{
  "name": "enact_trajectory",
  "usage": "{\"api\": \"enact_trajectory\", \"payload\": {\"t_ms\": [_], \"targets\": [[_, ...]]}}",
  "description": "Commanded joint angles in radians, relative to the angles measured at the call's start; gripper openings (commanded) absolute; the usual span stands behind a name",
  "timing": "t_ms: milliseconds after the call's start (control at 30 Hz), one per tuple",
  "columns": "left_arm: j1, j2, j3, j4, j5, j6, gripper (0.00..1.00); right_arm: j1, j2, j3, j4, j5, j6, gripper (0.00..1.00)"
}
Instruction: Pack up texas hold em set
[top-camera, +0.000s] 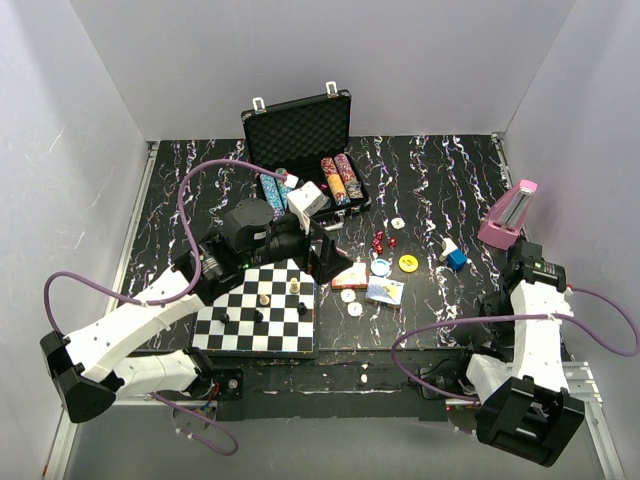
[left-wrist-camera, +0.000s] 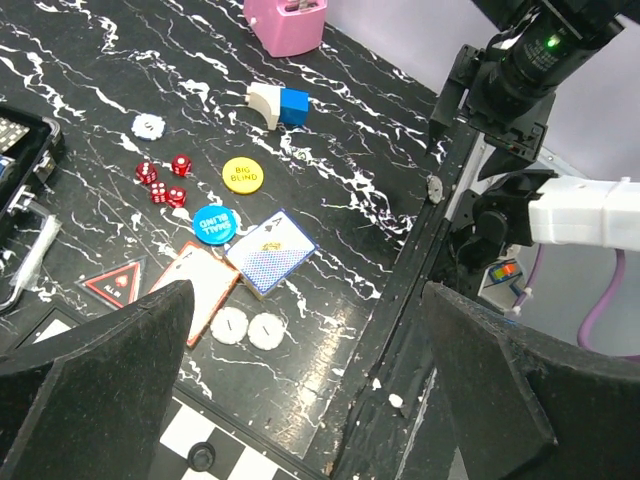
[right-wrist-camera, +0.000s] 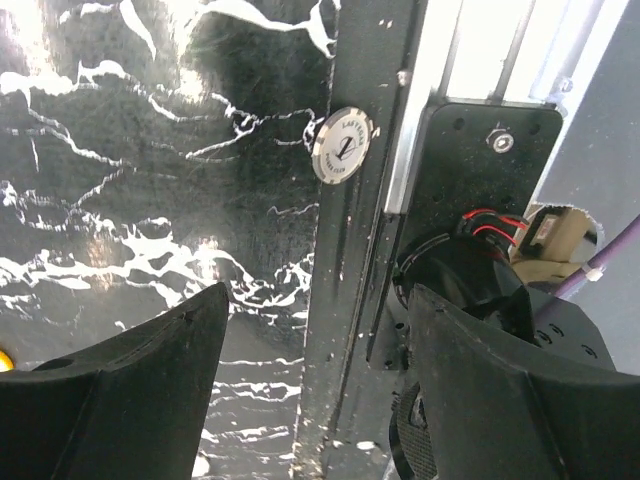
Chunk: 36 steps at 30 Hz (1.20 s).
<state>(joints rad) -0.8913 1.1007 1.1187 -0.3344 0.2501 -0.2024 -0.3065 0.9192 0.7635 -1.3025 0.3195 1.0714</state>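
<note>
The black briefcase (top-camera: 300, 130) stands open at the back, with chip rows (top-camera: 340, 180) inside. Loose on the table lie red dice (top-camera: 384, 241) (left-wrist-camera: 162, 182), a yellow button (top-camera: 408, 263) (left-wrist-camera: 242, 175), a blue button (top-camera: 381, 267) (left-wrist-camera: 214, 222), a card deck (top-camera: 385, 291) (left-wrist-camera: 270, 252) and three white chips (top-camera: 350, 302) (left-wrist-camera: 248, 328). My left gripper (top-camera: 325, 255) (left-wrist-camera: 308, 295) hangs open and empty just left of these pieces. My right gripper (top-camera: 497, 303) (right-wrist-camera: 318, 292) is open and empty over the table's near edge, where one white chip (right-wrist-camera: 341, 144) lies.
A chessboard (top-camera: 258, 310) with pieces sits under the left arm. A pink metronome (top-camera: 508, 215) (left-wrist-camera: 285, 22) stands at the right, with a small blue-and-white piece (top-camera: 452, 255) (left-wrist-camera: 280, 105) near it. A red triangular marker (left-wrist-camera: 112, 283) lies by the cards.
</note>
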Motion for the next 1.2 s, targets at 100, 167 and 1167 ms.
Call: {"api": "enact_trajectory", "payload": {"t_ms": [100,167,1167], "targets": [[0.008,-0.018,-0.004,0.026,0.063,-0.045,0.98,-0.003,-0.043,-0.042,-0.051,0.187,0.231,0.70],[0.006,-0.019,-0.005,0.028,0.071,-0.052,0.98,-0.002,-0.014,-0.059,-0.046,0.191,0.262,0.70],[0.132,-0.016,-0.065,0.029,-0.063,-0.086,0.98,0.046,0.080,0.048,0.193,0.182,-0.137,0.50]]}}
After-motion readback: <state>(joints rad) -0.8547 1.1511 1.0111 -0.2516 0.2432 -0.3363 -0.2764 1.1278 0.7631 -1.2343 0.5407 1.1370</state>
